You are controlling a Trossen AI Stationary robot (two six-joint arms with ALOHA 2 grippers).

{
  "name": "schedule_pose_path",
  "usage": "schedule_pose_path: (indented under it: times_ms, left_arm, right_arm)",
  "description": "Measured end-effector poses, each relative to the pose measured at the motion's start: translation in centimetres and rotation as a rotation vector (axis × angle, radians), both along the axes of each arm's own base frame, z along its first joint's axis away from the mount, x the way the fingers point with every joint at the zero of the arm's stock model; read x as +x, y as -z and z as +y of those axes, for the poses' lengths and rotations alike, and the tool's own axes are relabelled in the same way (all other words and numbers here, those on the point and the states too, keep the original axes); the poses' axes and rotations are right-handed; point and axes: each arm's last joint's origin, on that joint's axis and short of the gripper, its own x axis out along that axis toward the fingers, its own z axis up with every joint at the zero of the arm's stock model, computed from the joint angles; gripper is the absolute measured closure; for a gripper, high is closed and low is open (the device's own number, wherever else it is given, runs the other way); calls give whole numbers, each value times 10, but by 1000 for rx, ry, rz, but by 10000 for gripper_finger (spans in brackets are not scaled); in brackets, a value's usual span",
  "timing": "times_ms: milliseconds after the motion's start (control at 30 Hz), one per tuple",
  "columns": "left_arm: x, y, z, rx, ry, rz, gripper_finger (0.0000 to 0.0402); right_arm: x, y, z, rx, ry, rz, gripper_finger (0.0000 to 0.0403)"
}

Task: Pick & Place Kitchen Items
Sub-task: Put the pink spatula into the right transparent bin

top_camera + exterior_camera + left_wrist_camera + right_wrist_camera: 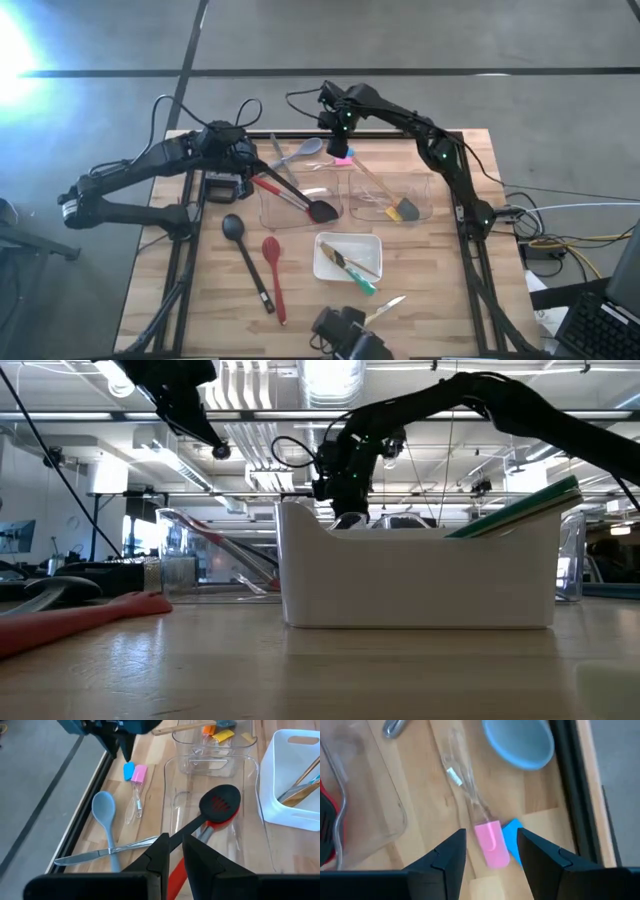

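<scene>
My left gripper (172,847) stands at the left clear bin's (300,200) left end (262,172), shut on a black slotted spoon (220,802). The spoon's head lies in the bin on top of a red spatula (220,820). My right gripper (490,842) hangs open near the table's far edge (340,143), its fingers either side of a pink spatula (491,845) with a clear handle. A blue spatula (512,832) lies right beside the pink one. A grey spoon (305,150) and a table knife (100,852) lie crossed close by. My left gripper pinches the black slotted spoon's handle (186,831) between its two fingers, which lie across the handle. The handle slants up out of the bin. The spoon's head (322,211) rests on the red spatula in the bin.
A black ladle (233,228) and a red spoon (271,250) lie on the table's near left. The white tray (325,268) holds several utensils. The right clear bin (425,200) holds a yellow spatula (405,210). A small knife (385,308) lies at the near edge.
</scene>
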Motion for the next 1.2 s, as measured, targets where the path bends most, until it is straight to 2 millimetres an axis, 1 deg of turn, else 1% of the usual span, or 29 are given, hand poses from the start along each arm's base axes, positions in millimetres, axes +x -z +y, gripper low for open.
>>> schedule_pose_path:
  times_ms: [67,167,233,433,567,633,867,1067,1200]
  left_arm:
    - [0,0,0,8,6,0,344]
    - [0,0,0,28,22,3,344]
    - [0,0,0,36,28,6,344]
    - [0,0,0,37,31,7,344]
    - [0,0,0,36,31,8,344]
    - [0,0,0,35,31,8,344]
    - [0,0,0,35,31,8,344]
    - [0,0,0,31,28,6,344]
    - [0,0,0,31,28,6,344]
  right_arm:
    - [3,2,2,-8,15,2,241]
    - [8,2,3,-74,78,21,250]
    - [10,2,7,-98,83,39,256]
    - [19,4,19,-91,85,37,267]
    - [27,12,28,-90,76,30,269]
    - [27,15,30,-82,83,39,268]
    - [29,34,27,-51,212,26,276]
    - [28,43,28,-21,278,44,289]
    - [28,44,28,-9,310,46,297]
